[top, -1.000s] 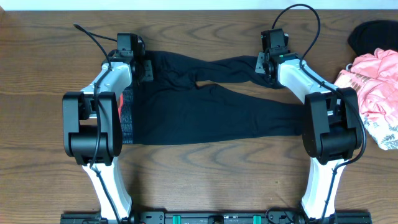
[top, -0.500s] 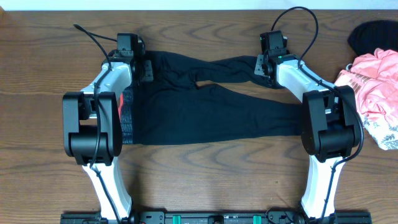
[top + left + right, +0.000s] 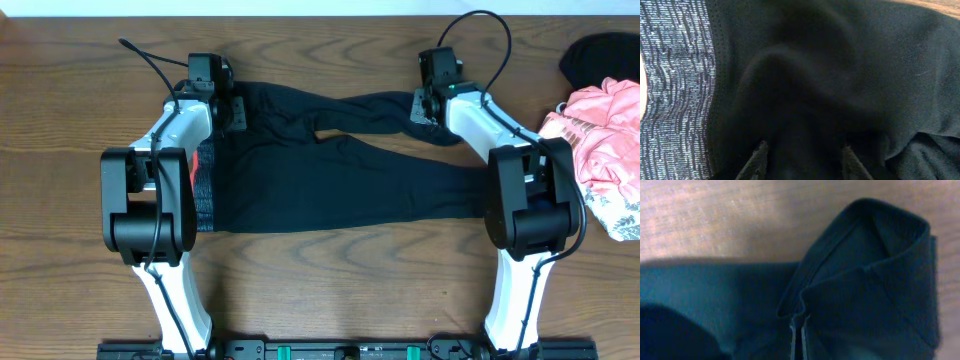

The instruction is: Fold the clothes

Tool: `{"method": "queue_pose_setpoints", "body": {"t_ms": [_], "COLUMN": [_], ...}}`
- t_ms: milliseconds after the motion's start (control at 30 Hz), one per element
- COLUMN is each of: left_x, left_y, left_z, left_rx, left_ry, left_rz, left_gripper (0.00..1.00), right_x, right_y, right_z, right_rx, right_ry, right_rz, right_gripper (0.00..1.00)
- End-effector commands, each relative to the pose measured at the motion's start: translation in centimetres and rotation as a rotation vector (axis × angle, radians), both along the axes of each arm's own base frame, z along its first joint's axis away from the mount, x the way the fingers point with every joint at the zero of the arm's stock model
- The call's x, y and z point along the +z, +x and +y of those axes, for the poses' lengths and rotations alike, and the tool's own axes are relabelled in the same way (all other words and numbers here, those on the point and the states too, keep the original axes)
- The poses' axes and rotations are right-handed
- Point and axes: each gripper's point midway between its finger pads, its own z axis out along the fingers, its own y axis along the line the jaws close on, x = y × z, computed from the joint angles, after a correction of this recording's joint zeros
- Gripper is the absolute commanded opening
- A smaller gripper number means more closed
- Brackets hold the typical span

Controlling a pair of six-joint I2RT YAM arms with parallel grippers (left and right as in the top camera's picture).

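From where I sit, the folding has hardly begun: the black leggings [image 3: 330, 185] lie spread flat across the middle of the table [image 3: 330, 290], with the waistband [image 3: 205, 185] toward 9 o'clock and both legs running out toward 3 o'clock. The upper leg sits a little askew and creased, and no fold is laid yet. My right gripper [image 3: 425, 105] sits at the cuff of the upper leg, toward 1 o'clock, and its wrist view shows the fingers pressed together on the hem, pinching it. My left gripper [image 3: 232, 108] is at the top corner of the waist, toward 11 o'clock. In its wrist view the fingertips [image 3: 759, 159] stand somewhat apart with a ridge of cloth rising between them, but the picture is dark and I cannot tell whether they bite on it. I judge that the whole job is left: bring one leg over the other, then fold along the length. More waits at the table's 3 o'clock edge: a pink garment [image 3: 595, 140], a dark bundle [image 3: 600, 55] and a patterned piece [image 3: 622, 215], all well apart from the leggings. Nothing lies on the open wood toward 6 o'clock.
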Motion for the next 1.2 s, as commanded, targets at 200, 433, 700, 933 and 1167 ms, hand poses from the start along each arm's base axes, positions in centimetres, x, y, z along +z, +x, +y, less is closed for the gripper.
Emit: {"method": "queue_pose_setpoints", "body": {"t_ms": [200,433,700,933,1167], "left_x": [-4.4,-4.5,-4.5,-4.5,-4.6], "left_y": [-3.5,-3.6,-3.7,-3.7,-4.0], "left_z": [0.2,0.2,0.2,0.2,0.2], "left_rx": [0.018,0.018,0.018,0.018,0.018], "left_ry": [-0.006,-0.006,-0.005,-0.005,-0.005], "left_rz": [0.151,0.158,0.163,0.163,0.173], "left_gripper": [0.49,0.49,0.49,0.49,0.49], "right_x": [10.8,12.0,12.2,12.1,12.3], "right_y": [2.5,2.5,2.1,2.2,3.8], "right_z": [-5.4,-11.0,-15.8,-17.7,-18.1], "right_rx": [0.049,-0.007,-0.092,-0.123,-0.111], "right_ry": [0.045,0.174,0.176,0.169,0.158], "right_rz": [-0.090,-0.121,-0.143,-0.164,-0.223], "right_gripper": [0.01,0.01,0.01,0.01,0.01]}}
